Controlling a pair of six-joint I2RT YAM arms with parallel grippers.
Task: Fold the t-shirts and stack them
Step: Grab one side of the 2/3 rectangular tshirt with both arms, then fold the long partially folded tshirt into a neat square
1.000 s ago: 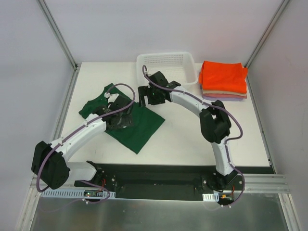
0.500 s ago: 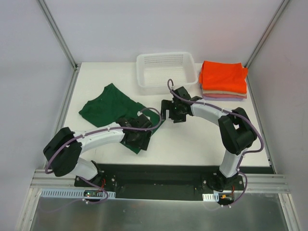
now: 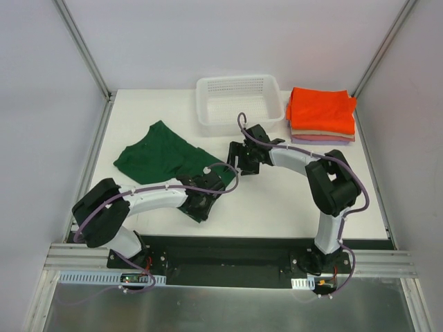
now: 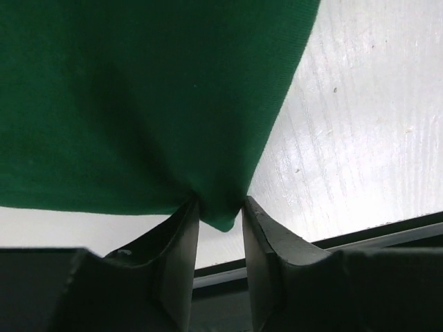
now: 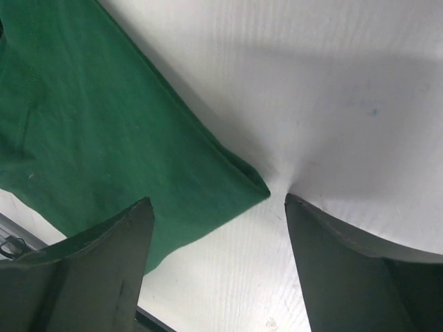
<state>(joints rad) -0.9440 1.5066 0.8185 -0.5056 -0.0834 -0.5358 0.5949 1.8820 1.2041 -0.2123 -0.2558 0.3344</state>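
White tabletop [image 3: 277, 204], grey walls behind. Dark green t-shirt [image 3: 156, 155] flat, left of centre, long axis from far left edge down toward middle of near edge. Left pincer [image 4: 220, 207] pressed onto its near corner, cloth bunched between fingers. Right pincer [image 5: 218, 202] spread above right-hand corner, cloth tip inside the gap, not gripped. Folded stack [image 3: 320, 111], orange on top, at far right corner beside basket [image 3: 239, 86]. Judgement: right arm nearer free corner; close there, then fold toward far left.
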